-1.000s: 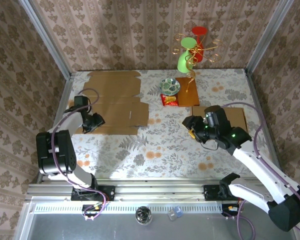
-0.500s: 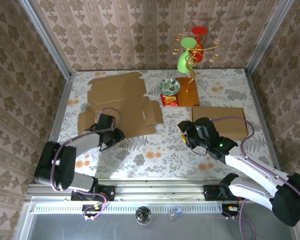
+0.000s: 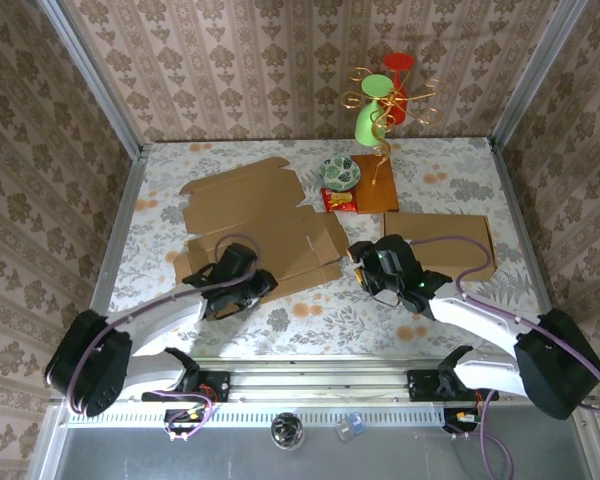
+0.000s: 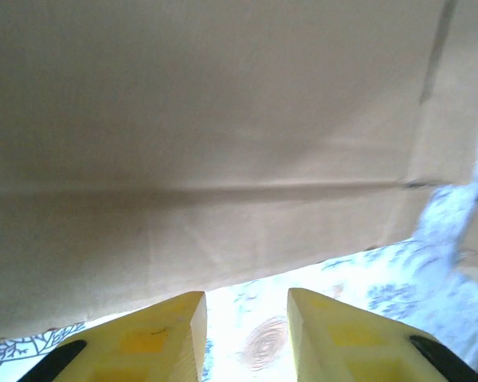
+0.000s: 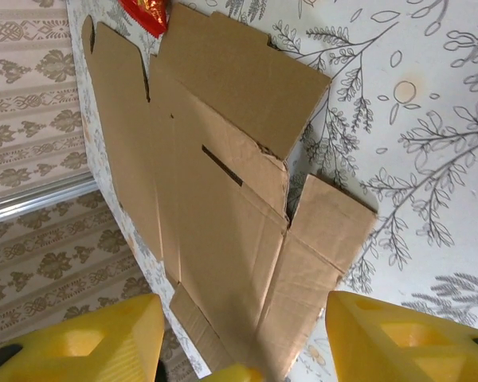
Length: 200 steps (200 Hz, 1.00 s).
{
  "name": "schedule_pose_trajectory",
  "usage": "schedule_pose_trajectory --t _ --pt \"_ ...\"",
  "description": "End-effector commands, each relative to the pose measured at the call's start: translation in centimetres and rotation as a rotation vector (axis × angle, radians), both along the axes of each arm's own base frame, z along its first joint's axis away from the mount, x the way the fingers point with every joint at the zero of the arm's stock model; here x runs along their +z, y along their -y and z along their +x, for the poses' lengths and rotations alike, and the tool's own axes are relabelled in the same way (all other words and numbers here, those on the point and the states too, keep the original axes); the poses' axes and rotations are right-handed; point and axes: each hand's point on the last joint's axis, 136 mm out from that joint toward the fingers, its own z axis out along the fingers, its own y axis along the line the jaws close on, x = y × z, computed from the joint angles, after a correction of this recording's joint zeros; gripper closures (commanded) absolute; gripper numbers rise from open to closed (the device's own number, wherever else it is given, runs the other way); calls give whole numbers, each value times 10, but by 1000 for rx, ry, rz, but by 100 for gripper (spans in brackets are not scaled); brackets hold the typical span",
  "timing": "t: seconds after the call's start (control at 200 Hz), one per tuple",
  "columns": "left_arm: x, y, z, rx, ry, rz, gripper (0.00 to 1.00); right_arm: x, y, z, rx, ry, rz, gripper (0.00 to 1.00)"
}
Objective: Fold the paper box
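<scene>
The left hand point(image 4: 247, 298) sat with fingers parted, nothing between them, at the near edge of the paper box point(image 3: 260, 225). The right hand point(image 5: 243, 310) gaped empty beside its right flap. The box lay flat mid-worktop point(image 3: 320, 310).

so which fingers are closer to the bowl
Right. Right fingers sit on the near side of the bowl, right of the cardboard; left fingers are farther, at its near edge.

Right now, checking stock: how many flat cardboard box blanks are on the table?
1. The blank lies left of centre, unfolded; the box near the right edge is already folded. Others could be hidden beneath them.
</scene>
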Motion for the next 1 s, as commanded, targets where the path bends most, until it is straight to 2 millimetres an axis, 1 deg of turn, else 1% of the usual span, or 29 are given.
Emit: schedule_pose_trajectory --t 0.0,0.05,0.065,0.1,0.125,0.14,0.175,0.275,0.35,0.425,0.575,0.665,0.75,0.925,0.995 --pt "14 -23 12 16 -5 33 67 2 -2 18 -25 71 -12 44" --pt "14 -33 19 15 -7 43 67 -2 -6 24 -10 74 -14 45" --pt "13 -40 24 28 -6 42 67 -4 -8 25 -6 74 -13 46" --pt "12 -47 31 30 -10 50 67 -7 -12 29 8 79 -12 47" --pt "11 -51 34 24 -13 59 67 -6 -15 32 17 86 -6 48" --pt "10 -54 36 20 -16 66 67 -14 -16 33 23 70 -15 48" --pt "9 -58 42 4 -14 84 67 -20 -19 36 31 63 -18 48" --pt "0 -73 53 -29 -31 148 67 -24 -27 48 50 94 -19 49" --pt "-10 -85 56 -42 -53 198 67 -28 -30 53 59 100 -33 49" --pt "-19 -92 58 -59 -68 227 67 -32 -30 57 60 106 -46 49" --pt "-43 -96 52 -110 -127 268 68 -47 -27 64 41 103 -50 52" --pt "-53 -98 47 -121 -146 280 68 -57 -28 64 35 87 -40 52" --pt "-57 -100 45 -119 -152 291 69 -64 -24 65 10 84 -36 52" --pt "-58 -101 44 -134 -153 302 70 -67 -19 74 -30 92 -17 54" --pt "-57 -100 45 -140 -151 301 70 -67 -19 78 -47 101 -5 56"
